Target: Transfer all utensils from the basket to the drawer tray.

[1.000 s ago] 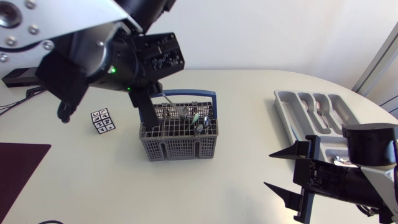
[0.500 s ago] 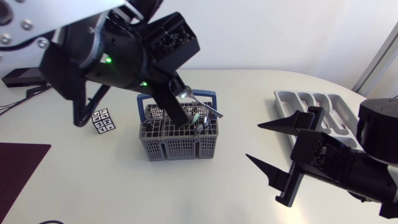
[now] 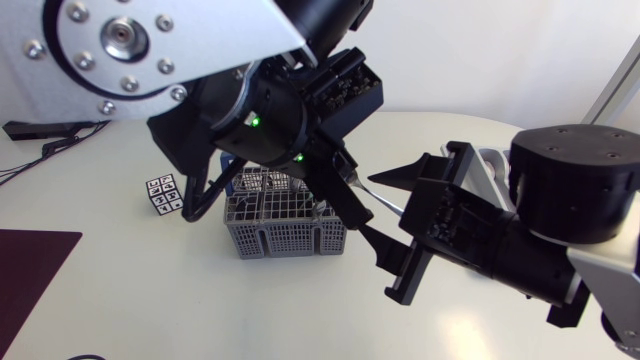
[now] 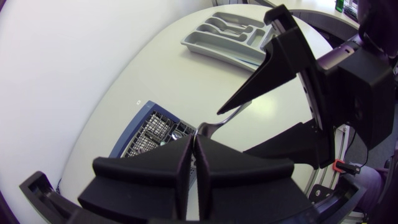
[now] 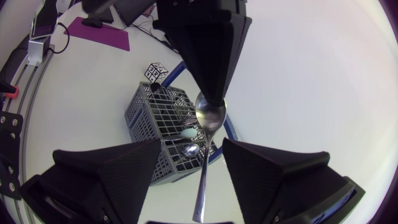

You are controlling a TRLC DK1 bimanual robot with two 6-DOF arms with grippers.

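Observation:
My left gripper is shut on the bowl end of a metal spoon, held in the air to the right of the grey wire basket. The spoon's handle points toward my right arm. My right gripper stands open, one finger on each side of the handle, with gaps on both sides. In the left wrist view the spoon sticks out from my shut fingertips, between the right gripper's fingers. More utensils stand in the basket. The grey drawer tray lies beyond and holds utensils.
A small black-and-white marker cube sits left of the basket. A dark purple mat lies at the table's left front edge. My right arm covers most of the tray in the head view.
My left gripper has carried the spoon right. My right arm has swung left from the tray and brought its fingers around the handle.

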